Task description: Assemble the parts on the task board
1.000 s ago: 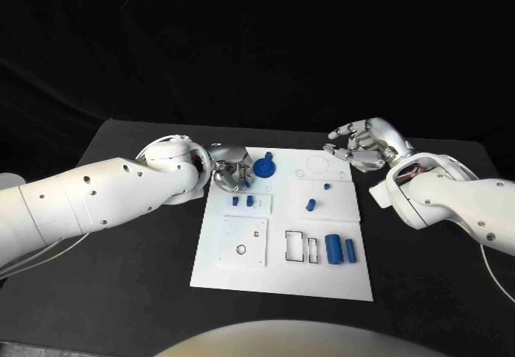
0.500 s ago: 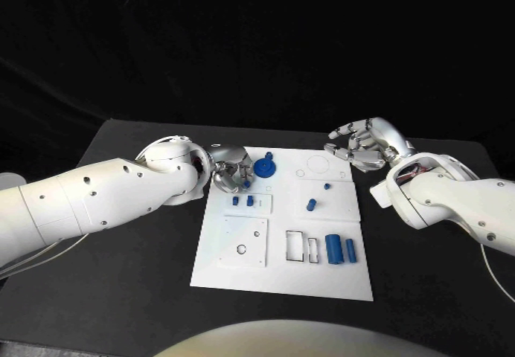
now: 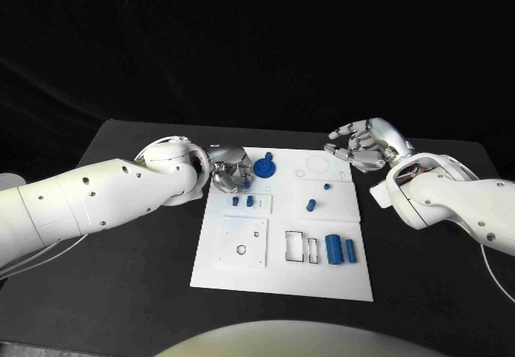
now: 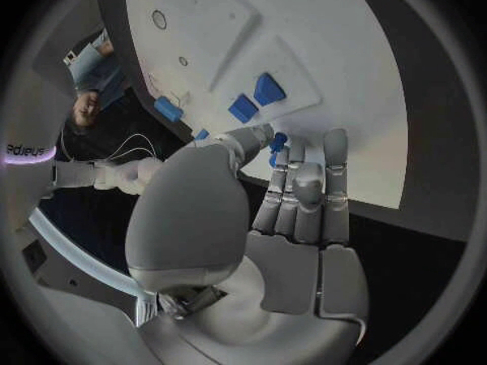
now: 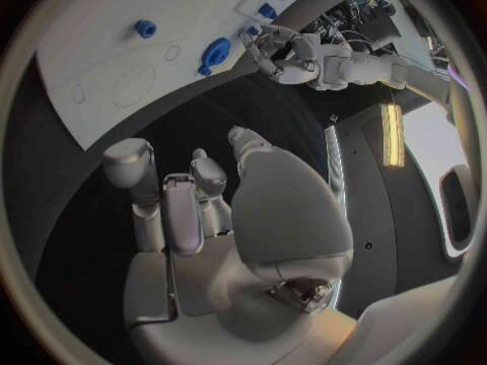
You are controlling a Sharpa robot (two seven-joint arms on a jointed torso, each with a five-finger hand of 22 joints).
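The left hand [image 3: 228, 175] sits at the upper left edge of the board [image 3: 281, 279], opening around a small blue part [image 4: 276, 143] between thumb and fingertips. To seat it well, the hand should square it over its socket before pressing. The right hand [image 3: 363, 146], upper right, holds nothing, its fingers loosely curled and apart. Which socket the part belongs to is hard to make out.
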